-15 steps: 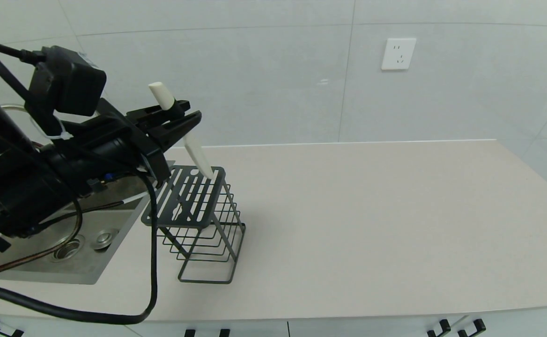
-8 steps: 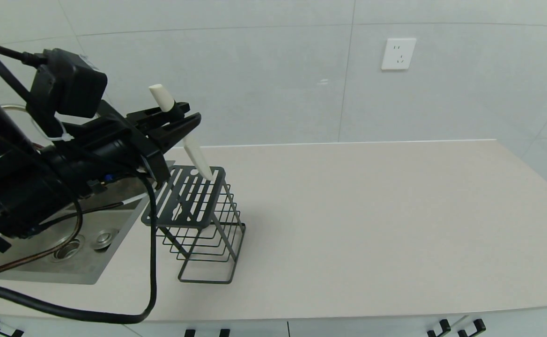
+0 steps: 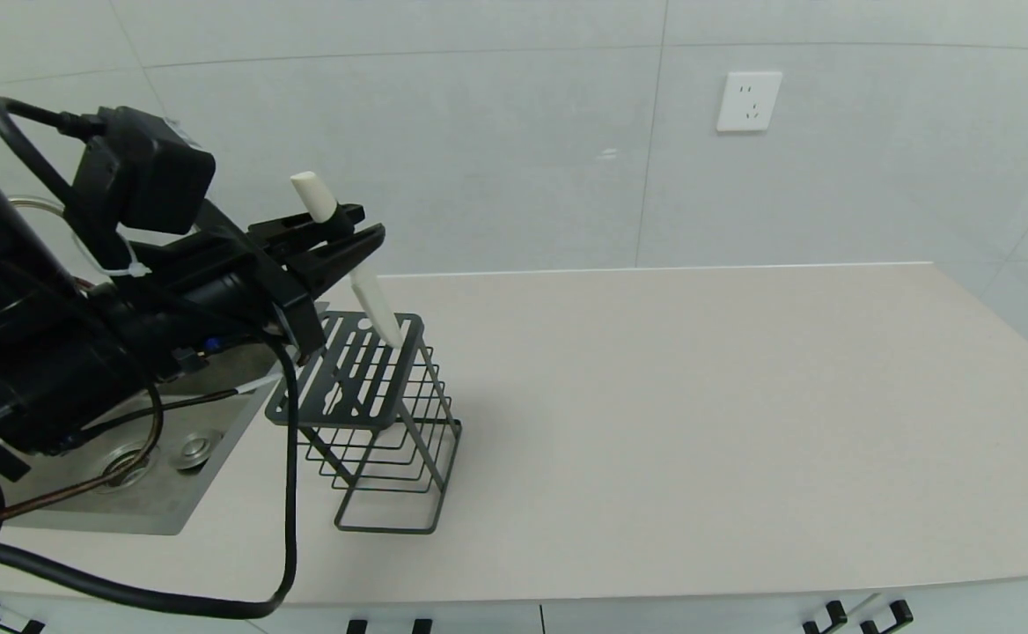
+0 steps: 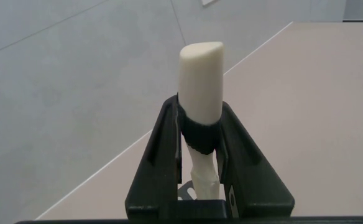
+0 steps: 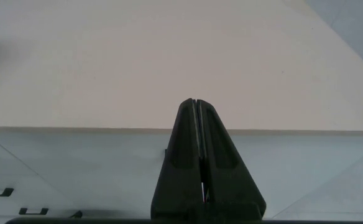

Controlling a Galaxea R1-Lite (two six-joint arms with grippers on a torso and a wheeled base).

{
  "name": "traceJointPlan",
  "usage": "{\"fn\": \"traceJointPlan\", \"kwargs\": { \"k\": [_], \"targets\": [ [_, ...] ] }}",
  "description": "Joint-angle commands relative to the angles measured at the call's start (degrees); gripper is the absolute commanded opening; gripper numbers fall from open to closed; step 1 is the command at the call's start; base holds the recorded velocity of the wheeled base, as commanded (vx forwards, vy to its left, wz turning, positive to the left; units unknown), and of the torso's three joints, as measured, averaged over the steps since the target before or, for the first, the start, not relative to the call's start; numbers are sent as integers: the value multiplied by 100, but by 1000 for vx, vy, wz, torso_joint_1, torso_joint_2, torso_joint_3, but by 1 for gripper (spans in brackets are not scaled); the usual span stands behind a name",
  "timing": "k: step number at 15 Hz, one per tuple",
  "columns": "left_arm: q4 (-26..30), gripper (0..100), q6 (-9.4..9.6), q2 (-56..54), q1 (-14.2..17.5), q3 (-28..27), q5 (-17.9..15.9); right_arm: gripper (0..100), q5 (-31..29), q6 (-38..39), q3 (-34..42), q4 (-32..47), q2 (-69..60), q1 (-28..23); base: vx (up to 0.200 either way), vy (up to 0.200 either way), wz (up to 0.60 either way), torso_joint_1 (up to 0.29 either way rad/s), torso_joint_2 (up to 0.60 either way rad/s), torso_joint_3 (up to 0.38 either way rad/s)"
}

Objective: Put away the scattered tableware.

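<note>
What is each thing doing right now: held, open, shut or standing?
left gripper: shut on the white utensil handle.
white utensil handle: tilted, lower end at the slotted top of the cutlery rack.
cutlery rack: upright on the counter.
right gripper: shut, empty.
wall socket: nothing plugged in.

Showing one white utensil (image 3: 375, 308) and one black wire rack (image 3: 347, 374), centre left. Counting one sink (image 3: 149, 497), one wall socket (image 3: 748, 101).

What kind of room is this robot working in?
Most likely a kitchen: a steel sink is set into the pale counter, a black wire utensil rack stands beside it, and a tiled wall with a socket runs behind.
</note>
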Motion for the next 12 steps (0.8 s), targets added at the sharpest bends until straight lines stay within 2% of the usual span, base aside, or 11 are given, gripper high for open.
{"fn": "traceJointPlan", "kwargs": {
  "k": [1,12],
  "targets": [
    [-14,0,-1,71,1,20,-3,0,1,-1,0,-1,7,1,0,0,0,0,0,0],
    [-5,0,-10,405,1,55,5,0,1,-1,0,-1,7,-8,0,0,0,0,0,0]
  ]
}}
